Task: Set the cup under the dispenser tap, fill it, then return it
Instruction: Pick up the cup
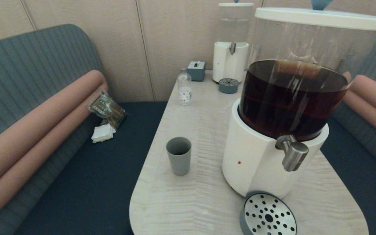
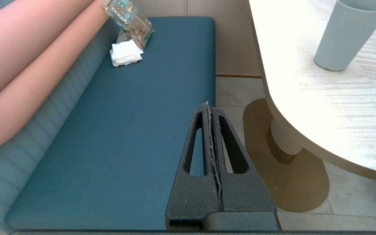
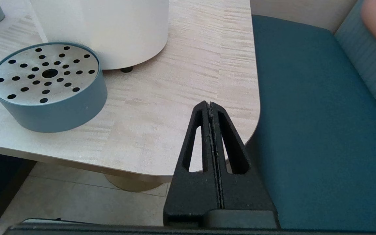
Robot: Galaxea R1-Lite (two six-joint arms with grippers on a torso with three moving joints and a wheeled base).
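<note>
**Cup untouched, both tools closed**

Stood upright on the table [image 1: 207, 137]: the cup [image 1: 179, 156], empty, left of the dispenser [image 1: 253, 163], well apart from the tap [image 1: 293, 152]. Hung off the table's left edge over the bench: left tool [image 2: 209, 107], fingers pressed together, holding nothing. Parked likewise off the right corner: right tool [image 3: 209, 106], also closed.

Best opened wide first, then closed around the cup's mid-height, kept level, set on the drip tray [image 1: 269, 215] beneath the tap.

Neither arm shown from the head. Tray cut off below.
</note>
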